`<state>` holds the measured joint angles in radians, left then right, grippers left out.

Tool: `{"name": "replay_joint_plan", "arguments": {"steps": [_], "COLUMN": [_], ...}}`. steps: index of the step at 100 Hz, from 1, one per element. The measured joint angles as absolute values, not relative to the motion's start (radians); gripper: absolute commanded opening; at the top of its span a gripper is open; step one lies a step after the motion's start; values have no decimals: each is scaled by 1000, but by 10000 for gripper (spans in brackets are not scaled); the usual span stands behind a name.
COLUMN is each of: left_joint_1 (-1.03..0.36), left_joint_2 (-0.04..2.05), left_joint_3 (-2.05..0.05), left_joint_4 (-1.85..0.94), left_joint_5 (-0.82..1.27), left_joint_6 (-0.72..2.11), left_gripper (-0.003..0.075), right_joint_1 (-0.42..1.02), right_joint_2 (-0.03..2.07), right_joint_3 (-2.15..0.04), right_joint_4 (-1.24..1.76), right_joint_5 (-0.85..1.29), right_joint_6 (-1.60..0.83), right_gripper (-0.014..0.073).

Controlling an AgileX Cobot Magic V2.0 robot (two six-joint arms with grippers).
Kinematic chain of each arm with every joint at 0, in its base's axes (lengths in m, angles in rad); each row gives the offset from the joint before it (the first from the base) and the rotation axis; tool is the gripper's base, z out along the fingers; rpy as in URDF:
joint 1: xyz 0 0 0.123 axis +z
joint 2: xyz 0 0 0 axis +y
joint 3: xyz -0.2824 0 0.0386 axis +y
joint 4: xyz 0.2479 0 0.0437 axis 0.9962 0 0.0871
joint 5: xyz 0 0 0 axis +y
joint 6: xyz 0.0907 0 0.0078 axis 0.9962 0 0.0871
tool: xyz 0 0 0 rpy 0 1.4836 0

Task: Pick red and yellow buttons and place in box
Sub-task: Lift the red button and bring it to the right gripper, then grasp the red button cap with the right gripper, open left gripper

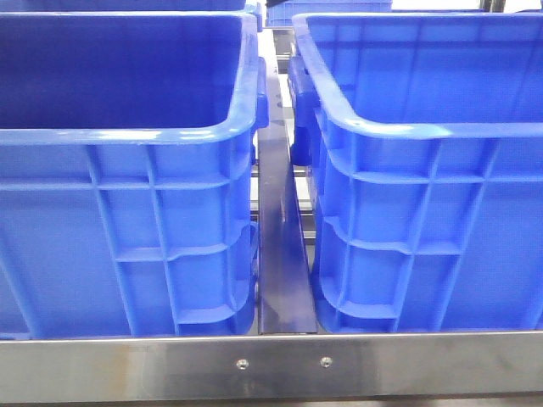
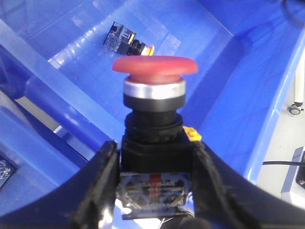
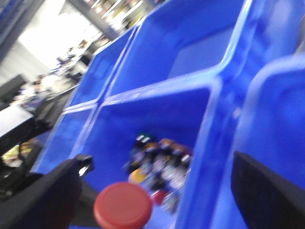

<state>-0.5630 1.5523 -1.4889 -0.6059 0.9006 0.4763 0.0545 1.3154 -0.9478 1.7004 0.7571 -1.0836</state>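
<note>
In the left wrist view my left gripper (image 2: 153,149) is shut on the black body of the red button (image 2: 155,71), which stands upright with its domed cap up. Below it lies the box (image 2: 228,76), a blue crate, with the yellow button (image 2: 125,39) on its side on the floor. My right gripper (image 3: 159,164) is open, its fingers (image 3: 57,191) far apart. Between them a red cap (image 3: 123,206) shows close and blurred; neither finger touches it. No gripper appears in the front view.
Two alike blue crates (image 1: 127,136) (image 1: 424,127) fill the front view, with a dark metal strip (image 1: 280,246) between them and a steel rail (image 1: 271,365) in front. The right wrist view shows a pile of several mixed buttons (image 3: 162,162) in a crate.
</note>
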Motion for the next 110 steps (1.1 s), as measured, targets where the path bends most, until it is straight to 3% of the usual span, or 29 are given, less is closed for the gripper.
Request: {"name": "replay_joint_plan", "arguments": {"steps": [48, 58, 73, 81, 91, 104, 110], "left_joint_1": [-563, -565, -565, -565, -565, -565, -565], "left_joint_2": [1575, 1576, 1577, 1580, 1580, 1580, 1580], "left_joint_3": [-1489, -1489, -1489, -1487, -1487, -1487, -1487], "left_joint_4": [-608, -608, -610, -610, -610, -610, -612], "left_joint_5": [900, 900, 902, 906, 908, 914, 921], "left_joint_6": [478, 478, 478, 478, 478, 487, 489], "left_gripper": [72, 72, 73, 81, 176, 459, 524], "right_joint_1": [131, 131, 131, 134, 134, 134, 134], "right_joint_2": [1441, 1441, 1441, 1441, 1441, 1441, 1441], "right_joint_3": [-948, -948, -948, -948, -948, -948, -948], "right_joint_4": [1700, 1707, 1715, 1717, 1717, 1717, 1717], "right_joint_5": [857, 857, 869, 879, 881, 883, 876], "right_joint_6": [-1025, -1032, -1049, -1056, -1058, -1061, -1064], "right_gripper": [636, 522, 251, 176, 163, 163, 163]}}
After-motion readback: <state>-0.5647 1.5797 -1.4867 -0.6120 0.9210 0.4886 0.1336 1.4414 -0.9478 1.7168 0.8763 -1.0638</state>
